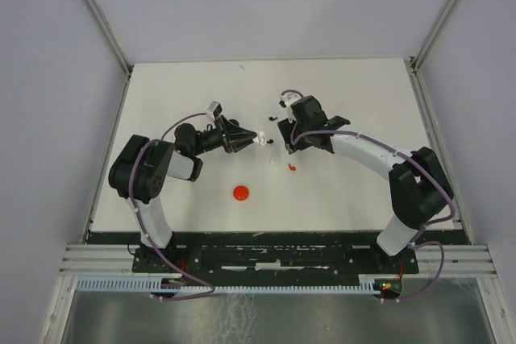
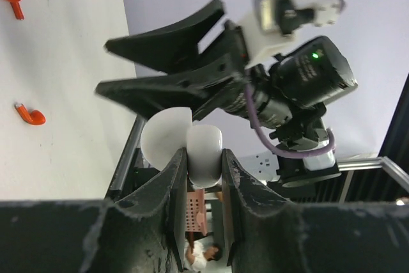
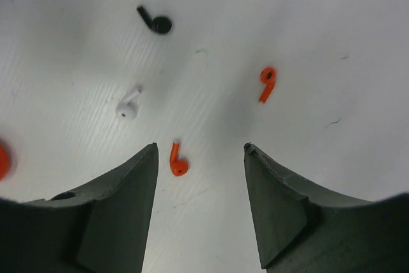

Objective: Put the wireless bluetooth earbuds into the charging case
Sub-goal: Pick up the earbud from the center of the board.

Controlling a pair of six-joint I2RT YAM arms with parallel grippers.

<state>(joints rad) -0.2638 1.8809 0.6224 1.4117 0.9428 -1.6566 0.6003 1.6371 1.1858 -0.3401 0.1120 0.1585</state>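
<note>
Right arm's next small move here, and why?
Probably slide the open right gripper over the white earbud and lower: the left gripper grips a white case, while only a red earbud lies between the right jaws.

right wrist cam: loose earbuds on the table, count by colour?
Red earbuds: 2
White earbud: 1
Black earbud: 1
Total: 4
</note>
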